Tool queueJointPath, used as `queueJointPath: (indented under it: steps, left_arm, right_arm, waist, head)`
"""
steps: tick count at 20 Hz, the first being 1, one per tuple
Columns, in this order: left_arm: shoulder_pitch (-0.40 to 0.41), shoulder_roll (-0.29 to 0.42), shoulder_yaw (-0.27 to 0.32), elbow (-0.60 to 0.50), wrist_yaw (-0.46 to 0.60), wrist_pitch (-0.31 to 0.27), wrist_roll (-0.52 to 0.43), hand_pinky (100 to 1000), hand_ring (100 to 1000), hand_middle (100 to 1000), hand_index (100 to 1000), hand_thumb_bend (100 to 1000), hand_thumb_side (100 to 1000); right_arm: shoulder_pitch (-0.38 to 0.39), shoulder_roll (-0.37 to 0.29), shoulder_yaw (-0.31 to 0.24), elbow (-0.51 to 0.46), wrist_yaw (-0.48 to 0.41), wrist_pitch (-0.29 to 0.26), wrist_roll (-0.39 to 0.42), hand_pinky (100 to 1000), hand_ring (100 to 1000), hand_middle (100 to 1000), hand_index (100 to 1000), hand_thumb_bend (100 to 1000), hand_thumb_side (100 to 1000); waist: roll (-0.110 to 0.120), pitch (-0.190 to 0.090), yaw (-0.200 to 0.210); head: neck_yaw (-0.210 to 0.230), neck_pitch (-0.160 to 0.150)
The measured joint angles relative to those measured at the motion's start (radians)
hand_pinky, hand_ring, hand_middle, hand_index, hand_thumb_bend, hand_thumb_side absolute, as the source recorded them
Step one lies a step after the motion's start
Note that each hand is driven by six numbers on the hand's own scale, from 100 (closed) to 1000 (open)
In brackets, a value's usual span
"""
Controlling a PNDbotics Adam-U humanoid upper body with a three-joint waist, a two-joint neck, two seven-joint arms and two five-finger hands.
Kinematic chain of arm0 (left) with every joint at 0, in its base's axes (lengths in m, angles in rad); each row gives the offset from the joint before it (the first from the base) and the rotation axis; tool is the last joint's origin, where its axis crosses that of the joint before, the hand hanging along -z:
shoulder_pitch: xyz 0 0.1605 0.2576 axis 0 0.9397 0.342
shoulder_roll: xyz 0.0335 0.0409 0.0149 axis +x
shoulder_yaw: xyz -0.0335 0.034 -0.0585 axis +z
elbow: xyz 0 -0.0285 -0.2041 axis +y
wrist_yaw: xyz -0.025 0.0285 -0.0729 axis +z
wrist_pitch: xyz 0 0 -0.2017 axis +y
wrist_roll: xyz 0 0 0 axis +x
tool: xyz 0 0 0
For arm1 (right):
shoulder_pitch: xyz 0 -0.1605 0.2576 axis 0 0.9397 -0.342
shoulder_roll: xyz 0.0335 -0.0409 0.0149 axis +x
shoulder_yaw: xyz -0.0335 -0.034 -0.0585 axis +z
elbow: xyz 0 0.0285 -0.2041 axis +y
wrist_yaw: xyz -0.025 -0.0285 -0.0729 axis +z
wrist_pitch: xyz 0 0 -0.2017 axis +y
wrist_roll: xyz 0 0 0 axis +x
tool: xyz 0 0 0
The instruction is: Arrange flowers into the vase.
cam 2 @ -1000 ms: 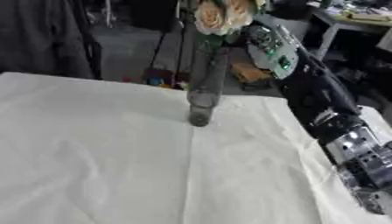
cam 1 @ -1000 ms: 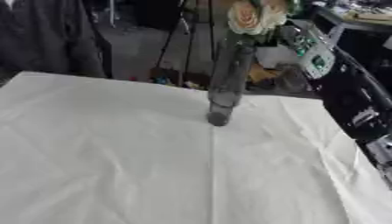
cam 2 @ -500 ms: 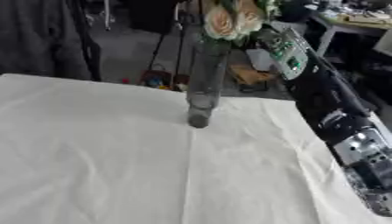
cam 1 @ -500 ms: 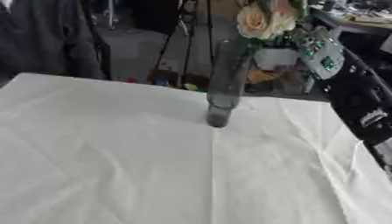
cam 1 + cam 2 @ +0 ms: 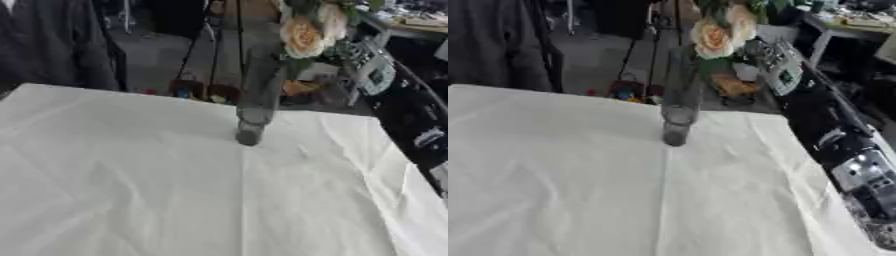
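A white wrinkled cloth (image 5: 157, 190) covers the table before me, with a straight crease running from the near edge up to the vase. Behind the far edge the room is dark and crowded: a person in dark clothing (image 5: 52, 45) stands at the far left, thin black stand legs (image 5: 223, 45) rise behind the table, and cluttered desks (image 5: 859, 20) sit at the upper right.

The tall clear glass vase (image 5: 680, 100) stands upright on the cloth close to the far edge, a little right of the middle. The pale peach and cream roses (image 5: 719, 32) sit at its mouth with green leaves under them, the blooms leaning to my right.

My right arm (image 5: 833, 135), black with silver joints, comes up from the lower right and reaches toward the flowers; my right hand (image 5: 773, 62) is just beside the blooms, and I cannot tell whether its fingers are spread or pinching a stem. My left hand shows nowhere.

The whole near and left cloth lies bare around the vase; the right edge runs close under my arm.

Compared with half a second ago the vase stands at the same spot on the crease, and the roses remain at its mouth with my hand beside them.
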Motion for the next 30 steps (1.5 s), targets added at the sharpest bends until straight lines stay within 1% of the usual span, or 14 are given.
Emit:
queueJointPath:
  steps: [5, 7, 9, 11, 13, 14, 17, 21, 26, 30]
  left_arm:
    - [0.0, 0.0, 0.0, 0.0, 0.0, 0.0, 0.0, 687, 664, 731, 560, 952, 746]
    - [0.0, 0.0, 0.0, 0.0, 0.0, 0.0, 0.0, 687, 664, 731, 560, 951, 746]
    - [0.0, 0.0, 0.0, 0.0, 0.0, 0.0, 0.0, 687, 664, 731, 560, 952, 746]
    - [0.001, 0.0, 0.0, 0.001, 0.0, 0.0, 0.0, 687, 664, 731, 560, 952, 746]
    - [0.001, 0.0, 0.0, 0.001, 0.0, 0.0, 0.0, 687, 664, 731, 560, 952, 746]
    - [0.002, 0.0, 0.0, 0.001, 0.0, 0.0, 0.0, 687, 664, 731, 560, 952, 745]
    - [0.003, 0.0, 0.0, 0.001, 0.0, 0.0, 0.0, 687, 664, 731, 560, 952, 746]
    - [0.009, 0.0, 0.0, 0.001, 0.0, 0.0, 0.0, 687, 665, 731, 560, 951, 746]
    - [0.011, 0.0, 0.0, 0.004, 0.0, 0.0, 0.001, 688, 665, 731, 560, 951, 746]
    - [0.016, 0.0, 0.004, 0.007, 0.0, 0.0, 0.002, 687, 665, 731, 560, 951, 746]
  right_arm:
    - [0.0, 0.0, 0.0, -0.002, -0.022, -0.002, -0.003, 1000, 1000, 974, 1000, 399, 936]
    - [0.0, 0.0, 0.0, -0.003, -0.033, -0.003, -0.005, 1000, 1000, 977, 1000, 428, 940]
    - [0.0, 0.0, 0.0, -0.008, -0.038, -0.002, -0.01, 1000, 1000, 987, 1000, 458, 916]
    - [0.0, 0.0, 0.0, -0.013, -0.04, 0.002, -0.018, 1000, 1000, 1000, 1000, 505, 868]
    - [0.001, 0.0, 0.0, -0.015, -0.037, 0.005, -0.032, 1000, 1000, 1000, 1000, 532, 826]
    - [0.005, 0.0, 0.0, -0.015, -0.032, 0.007, -0.041, 1000, 1000, 1000, 1000, 538, 822]
    - [0.018, 0.0, 0.0, -0.017, -0.018, 0.008, -0.064, 1000, 1000, 1000, 1000, 543, 823]
    - [0.028, 0.0, 0.0, -0.019, -0.012, 0.004, -0.076, 1000, 1000, 1000, 1000, 543, 825]
    - [0.041, -0.001, 0.0, -0.023, -0.012, 0.001, -0.076, 1000, 1000, 1000, 1000, 545, 827]
    - [0.073, -0.008, 0.0, -0.051, -0.014, -0.011, -0.065, 1000, 1000, 1000, 1000, 540, 820]
  waist:
    - [0.0, -0.005, -0.003]
    - [0.0, -0.006, -0.004]
    - [0.0, -0.008, -0.004]
    - [0.0, -0.012, -0.004]
    - [0.001, -0.013, -0.004]
    - [0.002, -0.014, -0.005]
    - [0.006, -0.015, -0.012]
    - [0.006, -0.017, -0.021]
    - [0.006, -0.022, -0.033]
    - [0.007, -0.023, -0.044]
  head:
    - [0.001, 0.0]
    - [0.001, 0.0]
    - [0.002, 0.0]
    - [0.003, 0.0]
    - [0.004, 0.0]
    - [0.005, 0.0]
    - [0.006, 0.0]
    - [0.009, 0.0]
    - [0.01, 0.001]
    - [0.018, 0.004]
